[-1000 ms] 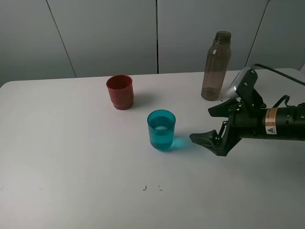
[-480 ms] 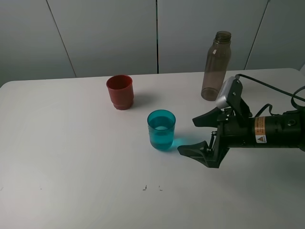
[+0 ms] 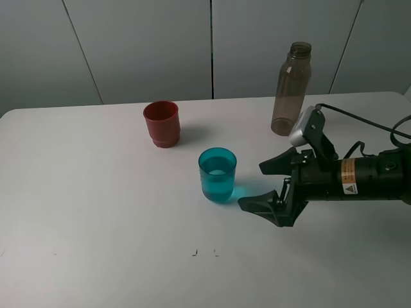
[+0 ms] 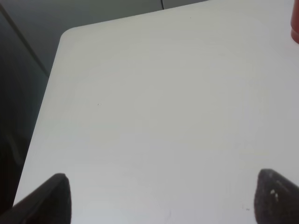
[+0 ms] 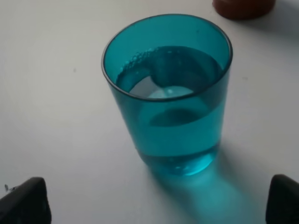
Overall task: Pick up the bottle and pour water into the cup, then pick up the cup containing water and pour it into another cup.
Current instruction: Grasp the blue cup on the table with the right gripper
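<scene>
The teal cup [image 3: 217, 174] stands upright mid-table with water in it; the right wrist view shows the same cup [image 5: 168, 107] close up, roughly half full. My right gripper [image 3: 252, 185] is open just to its right, jaws facing it and not touching. In the right wrist view the right gripper [image 5: 154, 205] has one fingertip [image 5: 23, 200] at each lower corner. The red cup [image 3: 162, 123] stands behind and left of the teal one. The smoky bottle [image 3: 292, 90] stands upright at the back right, uncapped. My left gripper [image 4: 163, 205] is open over bare table.
The white table [image 3: 96, 205] has its rounded corner and edge [image 4: 65, 35] in the left wrist view, with dark floor beyond. A red sliver of the red cup [image 4: 295, 28] shows there. A grey panelled wall [image 3: 148, 45] stands behind. Small dark marks [image 3: 194, 253] lie near the front.
My right gripper has moved left and slightly forward toward the teal cup, staying open. The cups and the bottle have not moved.
</scene>
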`<state>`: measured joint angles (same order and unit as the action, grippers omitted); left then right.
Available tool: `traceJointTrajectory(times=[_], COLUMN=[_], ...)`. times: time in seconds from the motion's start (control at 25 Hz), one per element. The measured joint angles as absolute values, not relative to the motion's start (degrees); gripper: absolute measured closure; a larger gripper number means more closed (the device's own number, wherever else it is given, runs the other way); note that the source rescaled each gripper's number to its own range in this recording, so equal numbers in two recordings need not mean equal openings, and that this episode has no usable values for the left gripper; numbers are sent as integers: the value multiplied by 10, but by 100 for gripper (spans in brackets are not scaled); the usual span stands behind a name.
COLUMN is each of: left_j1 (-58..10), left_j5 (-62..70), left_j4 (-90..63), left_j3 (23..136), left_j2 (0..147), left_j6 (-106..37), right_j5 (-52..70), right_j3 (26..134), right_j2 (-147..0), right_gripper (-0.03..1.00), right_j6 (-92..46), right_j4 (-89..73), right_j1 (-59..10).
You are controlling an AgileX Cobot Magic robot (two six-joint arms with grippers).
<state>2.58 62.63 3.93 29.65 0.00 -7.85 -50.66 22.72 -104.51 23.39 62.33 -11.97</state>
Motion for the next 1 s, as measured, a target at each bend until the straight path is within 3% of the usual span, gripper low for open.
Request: traceJointTrajectory(times=[1.0], left_j1=[26], left_j5=[626], left_j4=[39], left_j3=[297], left_j2=[0], left_j6=[-79], right_j5=[-476], right_j3=[307], right_j2=[-1135], right_gripper=[-3], right_j6=[229], right_j4=[593], right_j1=[-180])
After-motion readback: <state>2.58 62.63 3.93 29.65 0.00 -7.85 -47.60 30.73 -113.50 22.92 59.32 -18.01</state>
